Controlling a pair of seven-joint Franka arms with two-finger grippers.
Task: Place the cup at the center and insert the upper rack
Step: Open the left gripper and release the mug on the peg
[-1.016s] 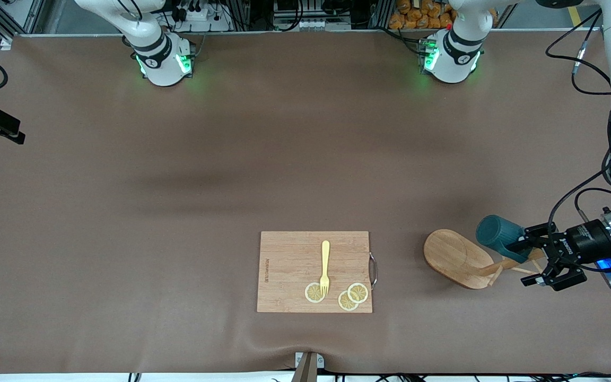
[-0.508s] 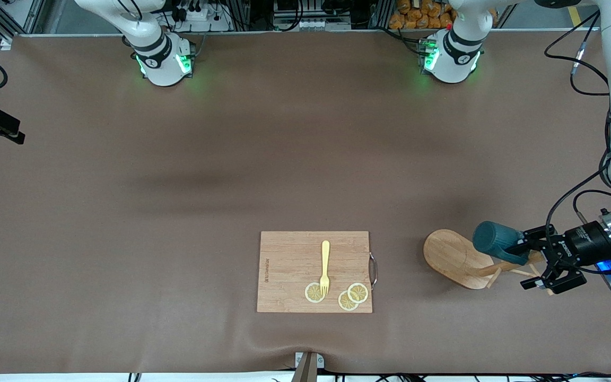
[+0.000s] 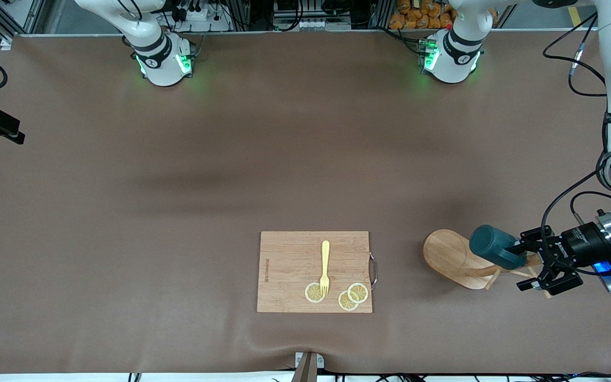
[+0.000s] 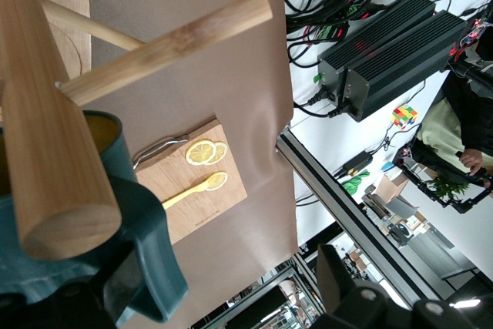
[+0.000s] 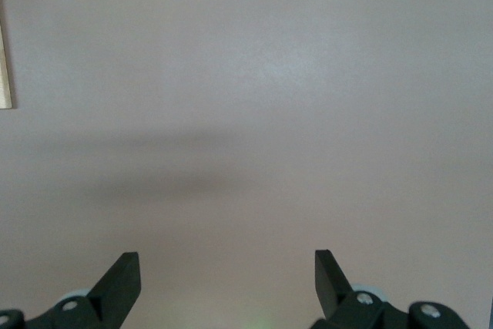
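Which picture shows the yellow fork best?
The front view: the yellow fork lies whole on the bamboo cutting board, tines on a lemon slice. The left wrist view shows it small and far off; the right wrist view shows no fork.

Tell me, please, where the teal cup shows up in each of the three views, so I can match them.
Front view: the cup lies sideways over the wooden rack, at the left gripper.
Left wrist view: the cup fills the lower corner, beside the rack's pole.
Right wrist view: not in it.
Shared landmark: the cutting board.
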